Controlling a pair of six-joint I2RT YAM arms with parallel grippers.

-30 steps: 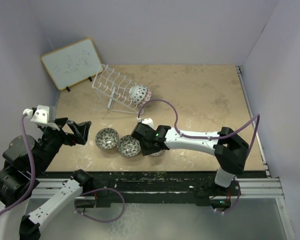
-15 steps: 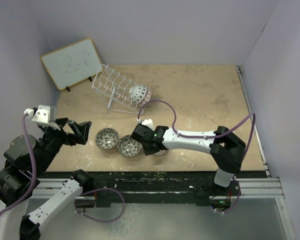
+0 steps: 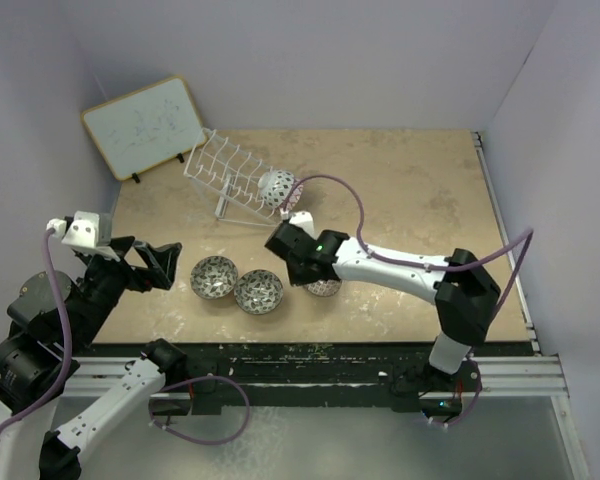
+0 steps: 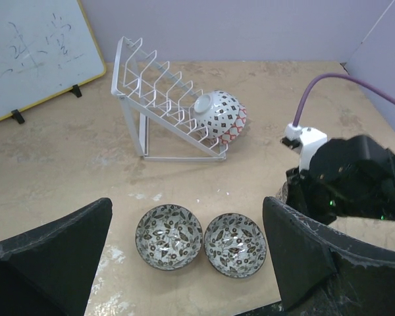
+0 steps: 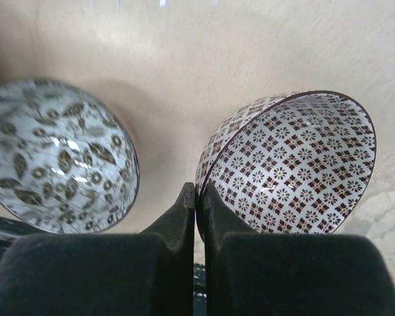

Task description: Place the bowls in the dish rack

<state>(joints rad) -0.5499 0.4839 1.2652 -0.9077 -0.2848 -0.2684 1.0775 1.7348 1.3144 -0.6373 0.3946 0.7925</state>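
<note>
The left gripper (image 3: 160,263) hangs spread wide and empty over the left side of the worktop (image 3: 410,190), well apart from the bowls and with no part in this step. The right gripper (image 5: 197,197) is clenched on the rim of the beige-brown bowl (image 5: 296,164), which is tipped up on its edge. Whether its far side is clear of the worktop I cannot tell.

The step in hand, as I judge it, is carrying this bowl to the dish rack (image 4: 159,89). A rim pinch is a thin hold, so the squeeze should be firm and the wrist slow, or the bowl may swing or slip. It should rise straight up first, because a grey-black bowl (image 5: 52,158) lies just beside it on the left. Then it should travel up and left to the rack. The low end of the rack is taken, so the free prongs higher up the slope are the place to aim for. The bowl should go in on edge between two prongs and be let go only once it is seated.

Counted from the left:
- one whiteboard (image 4: 33,52)
- one dish rack
- two grey-black bowls (image 4: 169,236) (image 4: 235,242) side by side on the worktop
- two bowls in the rack, the blue bowl (image 4: 216,112) with the pink-red bowl (image 4: 237,128) touching behind it
- one beige-brown bowl in the right gripper, which makes five bowls in all
</note>
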